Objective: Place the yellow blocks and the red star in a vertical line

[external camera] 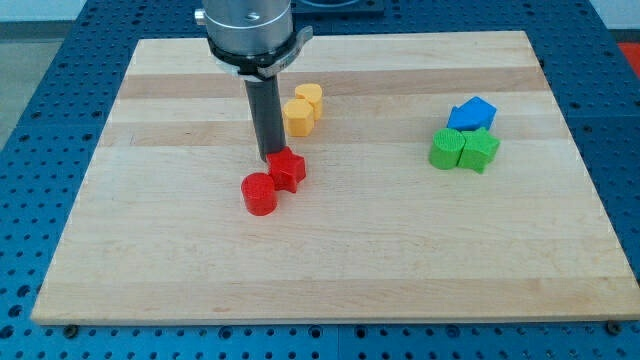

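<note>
Two yellow blocks sit side by side near the board's top middle: one [299,116] lower left, one [310,97] upper right, touching. The red star [288,168] lies below them, near the board's centre. A red round block [260,193] touches the star's lower left. My tip [271,160] is at the red star's upper left edge, touching or nearly touching it, and just below and left of the yellow blocks.
A blue block [472,113] sits at the view's right with two green blocks [446,149] [479,150] just below it, all touching. The wooden board [330,270] lies on a blue perforated table.
</note>
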